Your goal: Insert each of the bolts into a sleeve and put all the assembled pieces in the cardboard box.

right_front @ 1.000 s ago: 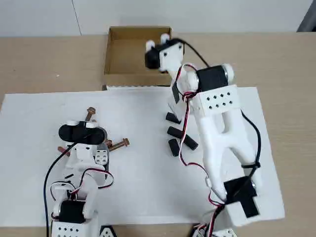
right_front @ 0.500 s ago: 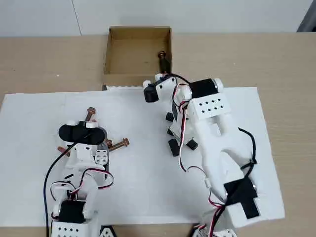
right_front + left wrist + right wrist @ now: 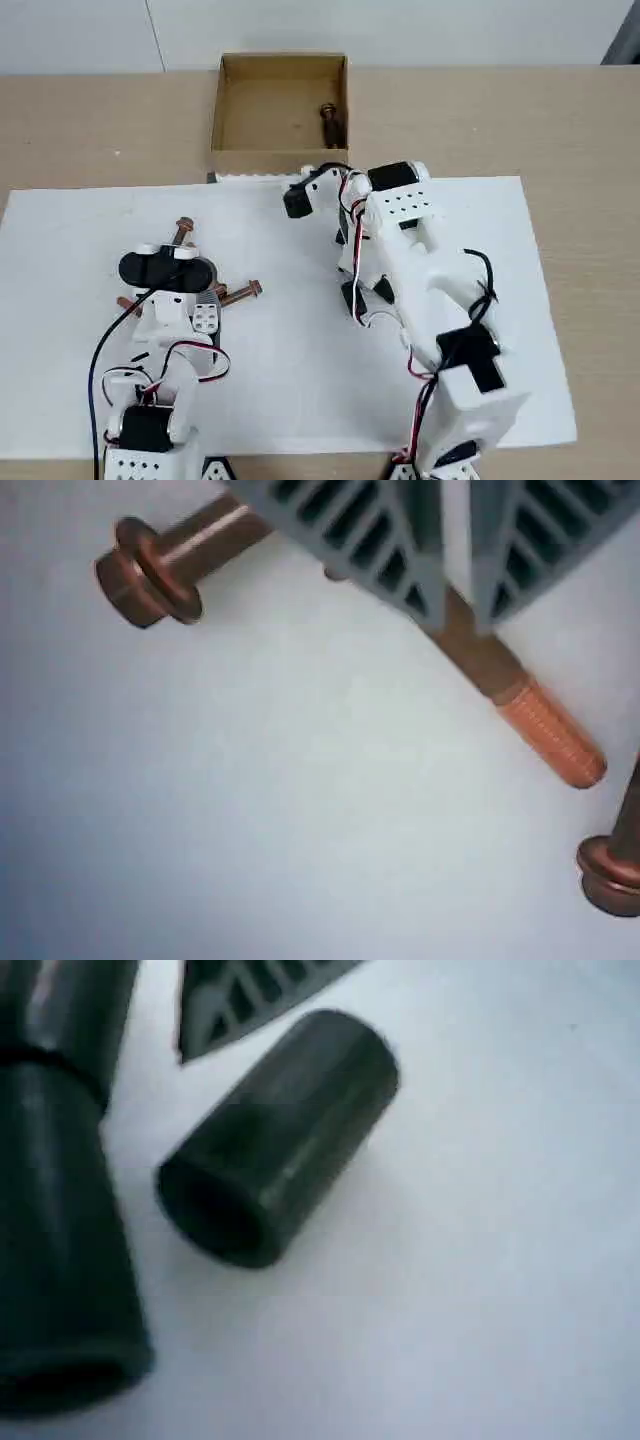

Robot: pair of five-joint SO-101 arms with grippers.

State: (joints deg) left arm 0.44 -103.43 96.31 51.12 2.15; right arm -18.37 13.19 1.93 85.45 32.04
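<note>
Four copper bolts [image 3: 242, 292] lie fanned on the white sheet [image 3: 290, 380] around the left gripper [image 3: 456, 615], which sits low over the shaft of one bolt [image 3: 530, 725]; whether it is clamped on that shaft I cannot tell. Further right, beyond the sheet's far edge, the cardboard box [image 3: 232, 110] holds one assembled piece [image 3: 329, 120] against its right wall. Right again, the right gripper [image 3: 347, 238] hangs over the black sleeves [image 3: 353, 298], one sleeve [image 3: 275, 1135] lying on its side with its bore showing, and its grip too cannot be told.
</note>
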